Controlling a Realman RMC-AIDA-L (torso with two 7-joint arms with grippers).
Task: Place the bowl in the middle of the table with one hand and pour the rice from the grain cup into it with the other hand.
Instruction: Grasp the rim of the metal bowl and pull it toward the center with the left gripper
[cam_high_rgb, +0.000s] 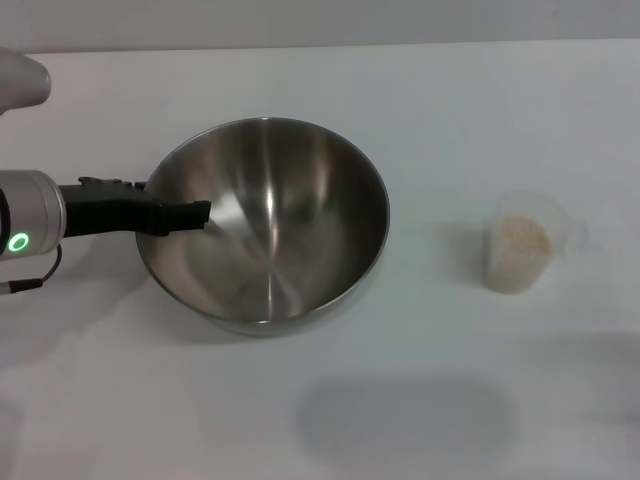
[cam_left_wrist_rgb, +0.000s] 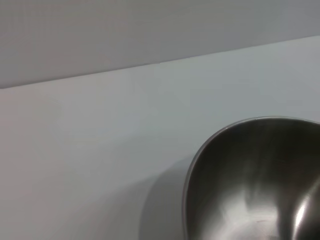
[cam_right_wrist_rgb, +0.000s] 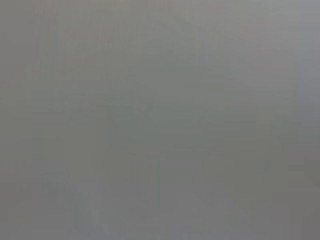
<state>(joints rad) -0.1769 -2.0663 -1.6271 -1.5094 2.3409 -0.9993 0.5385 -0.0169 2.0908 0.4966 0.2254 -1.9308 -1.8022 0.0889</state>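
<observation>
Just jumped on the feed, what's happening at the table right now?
The left gripper reaches in from the robot's left, its jaws at the left rim of the steel bowl, which sits on the white table roughly mid-table and holds nothing. Whether the jaws clamp the rim cannot be told. The grain cup stands upright to the bowl's right, apart from it, with the rice inside. The right arm is out of the head view, so pouring has not begun.

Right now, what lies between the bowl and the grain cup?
Nothing: in the head view, only bare white table separates the bowl from the grain cup of rice to its right.
</observation>
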